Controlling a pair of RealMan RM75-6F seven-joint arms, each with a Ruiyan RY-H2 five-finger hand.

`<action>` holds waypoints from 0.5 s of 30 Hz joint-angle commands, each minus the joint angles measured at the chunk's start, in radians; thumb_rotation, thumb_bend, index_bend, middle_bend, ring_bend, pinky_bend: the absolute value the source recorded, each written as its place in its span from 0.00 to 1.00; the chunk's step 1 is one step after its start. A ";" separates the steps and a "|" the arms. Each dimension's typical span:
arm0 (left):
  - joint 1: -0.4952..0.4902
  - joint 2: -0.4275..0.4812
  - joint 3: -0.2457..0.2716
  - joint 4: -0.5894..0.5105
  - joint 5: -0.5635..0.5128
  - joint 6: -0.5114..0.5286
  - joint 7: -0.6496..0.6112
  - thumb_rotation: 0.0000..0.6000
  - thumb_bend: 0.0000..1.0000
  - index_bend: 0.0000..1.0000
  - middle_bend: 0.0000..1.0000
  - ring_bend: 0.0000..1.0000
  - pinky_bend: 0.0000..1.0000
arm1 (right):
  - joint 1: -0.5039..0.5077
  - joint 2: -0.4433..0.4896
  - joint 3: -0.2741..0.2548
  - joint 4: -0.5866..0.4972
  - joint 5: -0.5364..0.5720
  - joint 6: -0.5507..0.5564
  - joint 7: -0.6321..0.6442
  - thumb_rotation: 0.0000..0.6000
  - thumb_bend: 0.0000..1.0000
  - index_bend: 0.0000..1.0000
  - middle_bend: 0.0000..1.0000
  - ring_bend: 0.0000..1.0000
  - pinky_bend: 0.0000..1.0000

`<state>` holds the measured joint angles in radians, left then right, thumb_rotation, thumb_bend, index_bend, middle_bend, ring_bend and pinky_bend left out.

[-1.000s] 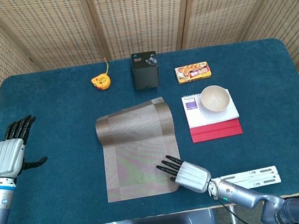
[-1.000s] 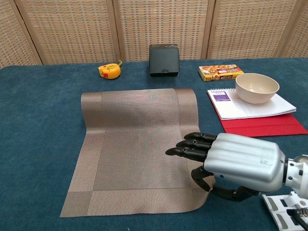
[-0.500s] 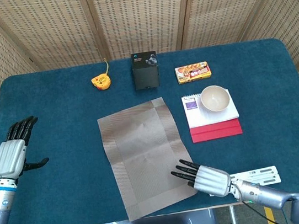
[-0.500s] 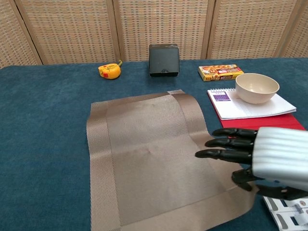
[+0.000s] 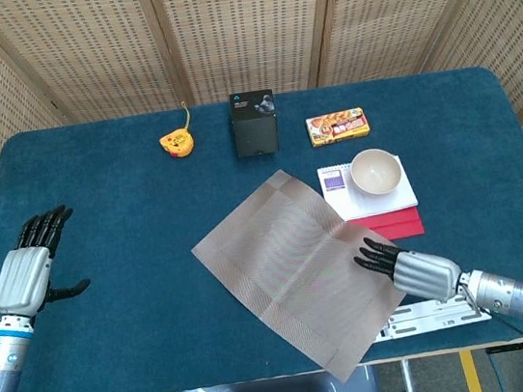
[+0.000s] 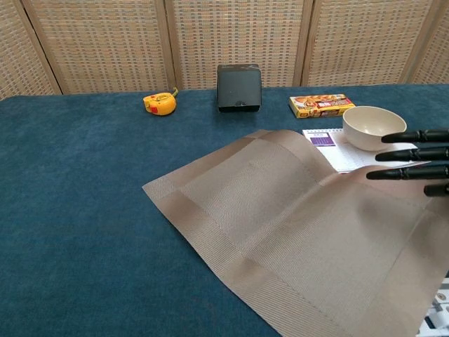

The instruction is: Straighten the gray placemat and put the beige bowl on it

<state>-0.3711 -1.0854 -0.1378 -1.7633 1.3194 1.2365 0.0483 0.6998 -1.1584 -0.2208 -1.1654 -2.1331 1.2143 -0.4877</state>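
The gray placemat [image 5: 290, 260] [image 6: 280, 210] lies skewed on the blue table, its corners pointing diagonally. Its right edge overlaps the red folder [image 5: 404, 226] and rises off the table. My right hand [image 5: 413, 270] [image 6: 414, 153] holds that right edge, dark fingers stretched flat over the top; the thumb is hidden under the mat. The beige bowl [image 5: 376, 172] [image 6: 375, 126] stands upright on a white notepad [image 5: 384, 202], just beyond the mat's far right edge. My left hand [image 5: 27, 273] hovers over the table's left edge with fingers spread and nothing in it.
Along the back stand a yellow tape measure [image 5: 174, 144] [image 6: 160, 104], a black box [image 5: 254, 123] [image 6: 239, 87] and an orange snack box [image 5: 337, 126] [image 6: 320, 105]. A white flat strip [image 5: 425, 319] lies at the front edge, partly under the mat.
My right hand has swung right and away from the front edge, dragging the placemat with it. The mat has rotated from nearly square to diagonal and now overlaps the folder. Left hand barely moved.
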 commanded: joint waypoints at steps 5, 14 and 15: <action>-0.005 -0.003 -0.002 0.008 -0.009 -0.010 0.000 1.00 0.00 0.00 0.00 0.00 0.00 | 0.052 -0.039 0.040 0.133 -0.002 -0.059 -0.042 1.00 0.60 0.68 0.00 0.00 0.00; -0.013 -0.014 0.001 0.014 -0.017 -0.024 0.021 1.00 0.00 0.00 0.00 0.00 0.00 | 0.060 -0.085 0.048 0.296 0.002 -0.024 -0.036 1.00 0.53 0.66 0.00 0.00 0.00; -0.013 -0.015 0.001 0.013 -0.017 -0.024 0.024 1.00 0.00 0.00 0.00 0.00 0.00 | 0.058 -0.092 0.048 0.315 0.002 -0.012 -0.031 1.00 0.48 0.64 0.00 0.00 0.00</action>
<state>-0.3840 -1.0997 -0.1371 -1.7499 1.3027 1.2126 0.0716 0.7577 -1.2338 -0.1745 -0.8901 -2.1302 1.1776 -0.5239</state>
